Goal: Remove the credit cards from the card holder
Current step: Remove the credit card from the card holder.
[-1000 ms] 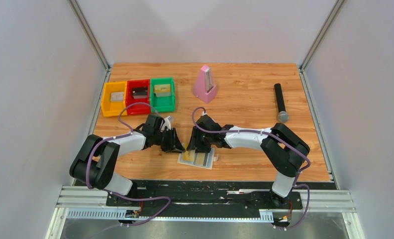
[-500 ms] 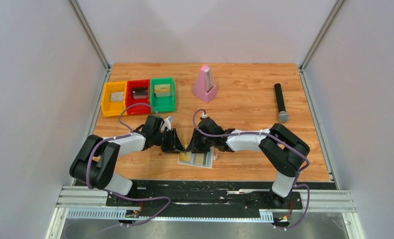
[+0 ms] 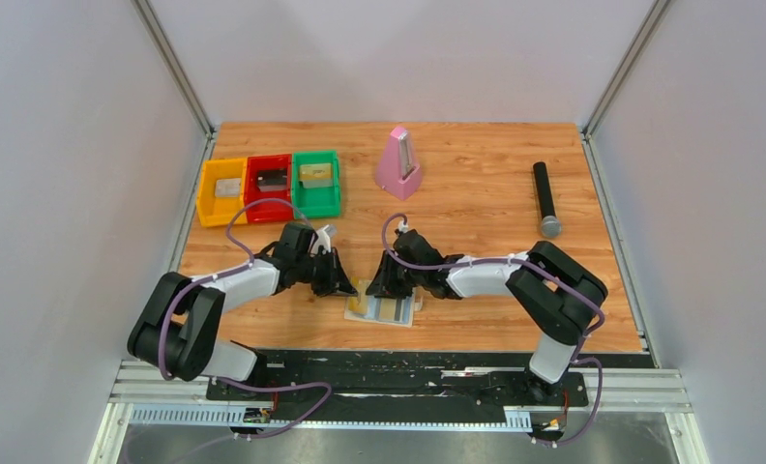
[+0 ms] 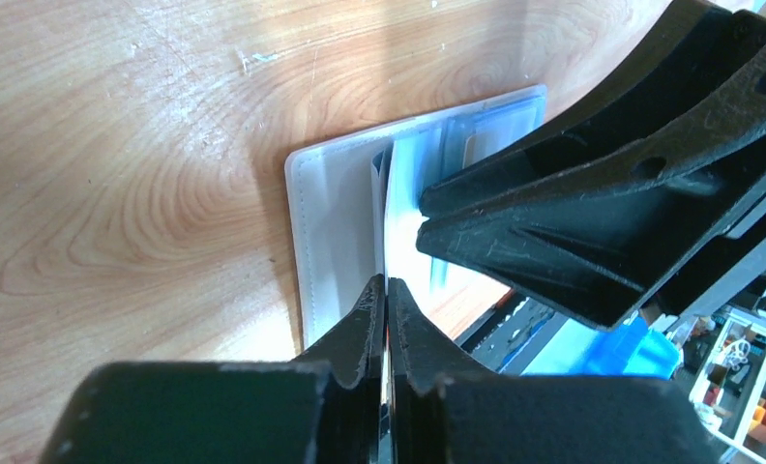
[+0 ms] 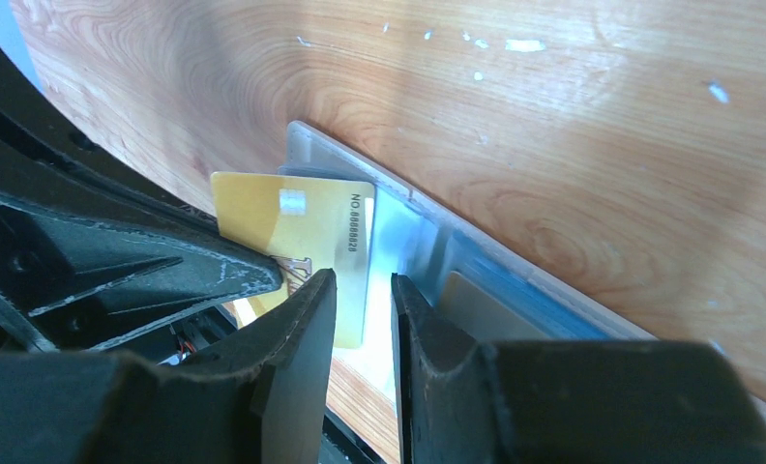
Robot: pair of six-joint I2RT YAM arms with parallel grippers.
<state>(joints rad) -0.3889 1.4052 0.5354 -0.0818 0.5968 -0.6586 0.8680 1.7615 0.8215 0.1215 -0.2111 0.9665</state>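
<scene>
From above, the card holder (image 3: 398, 311) lies open on the wooden table (image 3: 476, 222), close to its near edge and between the two arms. The left gripper (image 3: 348, 287) and right gripper (image 3: 379, 290) meet nose to nose over its left end, where a yellow card (image 3: 362, 304) shows. Along the far left of the table stand a yellow bin (image 3: 205, 198), a red bin (image 3: 251, 193) and a green bin (image 3: 333, 188). A pink metronome (image 3: 398, 164) stands at the back and a black microphone (image 3: 545, 200) lies to the right. In the left wrist view, the left gripper (image 4: 387, 295) has its fingers pressed together on a thin pale edge, the card seen edge-on, just above the holder's cream rim (image 4: 326, 227). The right arm's black fingers bear down on the blue panel beside it. In the right wrist view, the yellow card (image 5: 302, 217) stands tilted over the holder's corner, its lower left corner pinched by the left arm's fingers. I cannot tell whether it is clear of the pocket. The right gripper (image 5: 363, 280) is spread by a narrow gap, with part of the yellow card showing between its fingers.
</scene>
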